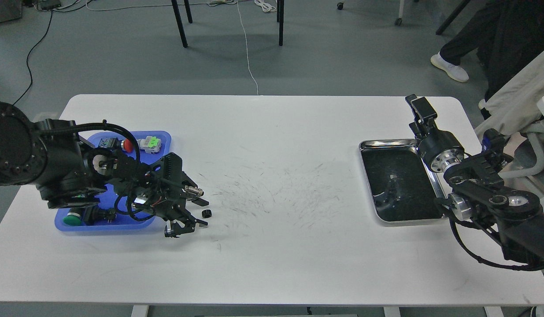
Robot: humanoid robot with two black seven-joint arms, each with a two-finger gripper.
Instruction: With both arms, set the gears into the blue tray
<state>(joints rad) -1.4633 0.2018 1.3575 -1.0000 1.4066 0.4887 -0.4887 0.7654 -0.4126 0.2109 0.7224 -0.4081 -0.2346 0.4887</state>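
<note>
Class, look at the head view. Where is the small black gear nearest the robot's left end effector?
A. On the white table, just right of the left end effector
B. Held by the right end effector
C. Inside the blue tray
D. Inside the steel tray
A. The gear lies on the bare white table, between the open fingers of the left end effector, outside the blue tray and far from the steel tray and the right end effector.

floor (122, 53): grey | cables (247, 48) | chair legs (180, 24) | white table (272, 264)
</note>
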